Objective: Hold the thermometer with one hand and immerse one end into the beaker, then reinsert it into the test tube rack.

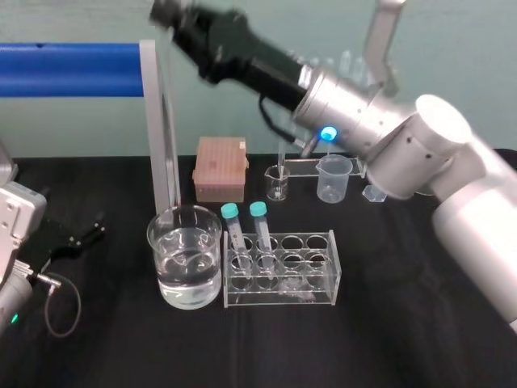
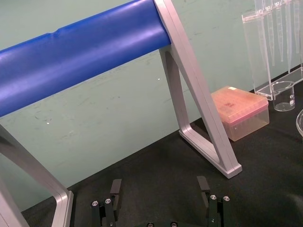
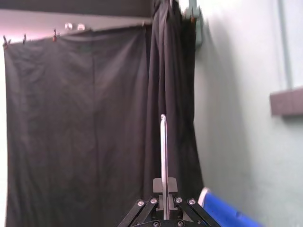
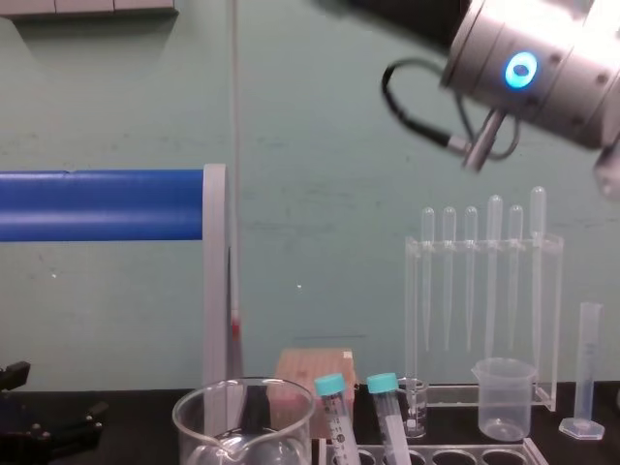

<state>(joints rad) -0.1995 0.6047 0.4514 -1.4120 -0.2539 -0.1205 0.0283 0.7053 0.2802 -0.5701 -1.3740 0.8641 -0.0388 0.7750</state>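
Right hand (image 3: 164,189), raised high above the beaker (image 1: 158,250), pinches the thermometer (image 4: 234,145) upright; the rod's top is cut off. Left hand (image 2: 158,184) rests spread, left of beaker.

Beaker (image 1: 184,257) glossy clear glass; rack (image 1: 313,280) clear plastic; table (image 1: 404,331) matt black cloth.

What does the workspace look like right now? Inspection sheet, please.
Surface: black cloth, nothing spilled seen.
Job's things: thermometer upright, red tip above beaker of water; test tube rack holds two capped tubes.
Clutter: tip box, plastic beaker, pipette stand.
Grippers: right gripper raised, shut on thermometer; left gripper open, parked left.
Cables: loop at right wrist; loop beside left arm.
Surroundings: blue bar, teal wall.
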